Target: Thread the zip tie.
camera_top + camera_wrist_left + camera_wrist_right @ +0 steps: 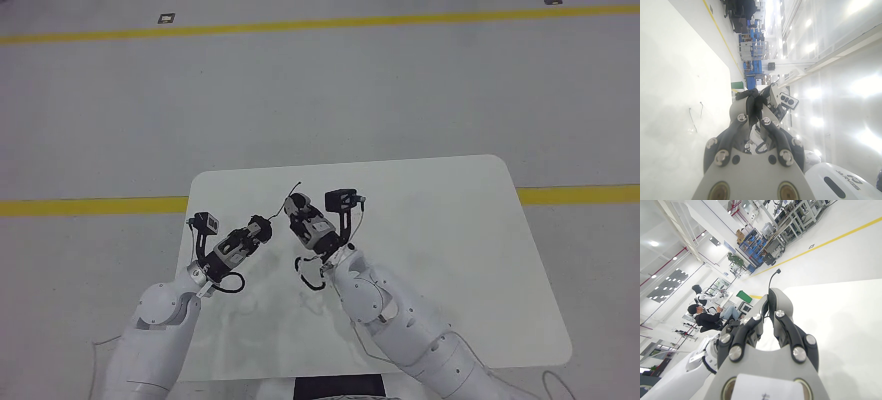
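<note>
Top view: one white, rounded-corner table (pixel 450 250) and two grey two-finger grippers, both over the table's left half. The left gripper (pixel 262 227) and the right gripper (pixel 292 206) are tip to tip, just beside each other. One thin black plastic zip tie (pixel 296 188) sticks out of the right gripper's tip and points toward the table's far edge, above the tabletop.

Left wrist view: the left gripper (pixel 754 98) has its black ribbed pads (pixel 750 108) pressed together with no gap. I cannot tell whether anything lies between them. Two thin dark lines (pixel 690 117) curve on the table (pixel 677 56) beside the gripper; I cannot tell if they are ties or shadows.

Right wrist view: the right gripper (pixel 768 296) is clamped narrow on the zip tie (pixel 770 281). The strap rises out from between the pads to its small square head, clear of the table (pixel 838 313), and a short length of it shows below the pads, inside the gripper.
</note>
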Robot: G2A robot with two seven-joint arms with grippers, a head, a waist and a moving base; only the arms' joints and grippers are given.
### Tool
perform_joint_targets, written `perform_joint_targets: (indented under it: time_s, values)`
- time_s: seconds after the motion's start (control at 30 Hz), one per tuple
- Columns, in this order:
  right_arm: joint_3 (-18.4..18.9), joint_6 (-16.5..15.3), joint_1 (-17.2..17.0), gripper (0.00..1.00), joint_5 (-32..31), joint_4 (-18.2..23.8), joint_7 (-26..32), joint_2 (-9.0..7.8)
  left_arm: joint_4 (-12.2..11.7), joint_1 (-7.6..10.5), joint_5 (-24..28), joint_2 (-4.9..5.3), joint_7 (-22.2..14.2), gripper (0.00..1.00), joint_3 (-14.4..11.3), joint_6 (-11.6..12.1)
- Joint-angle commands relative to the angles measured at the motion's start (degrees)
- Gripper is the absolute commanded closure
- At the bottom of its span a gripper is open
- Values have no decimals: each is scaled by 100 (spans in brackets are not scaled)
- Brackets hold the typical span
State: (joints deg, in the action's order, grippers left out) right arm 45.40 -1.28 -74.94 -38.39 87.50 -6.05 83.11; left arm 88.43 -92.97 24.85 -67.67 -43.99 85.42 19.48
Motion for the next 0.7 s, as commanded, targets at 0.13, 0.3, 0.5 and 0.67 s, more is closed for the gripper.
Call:
perform_joint_targets:
  time_s: [0.13,0.3,0.5,0.67]
  values:
    - [-115,100,96,100,-23,-175,-133,90,0,0,0,0,0,100,0,0]
    - [-120,117,132,100,-132,-204,-203,103,0,0,0,0,0,100,0,0]
    - [-82,92,89,100,-252,-160,-173,98,0,0,0,0,0,100,0,0]
    - [-51,110,48,100,-399,-124,-143,107,0,0,0,0,0,100,0,0]
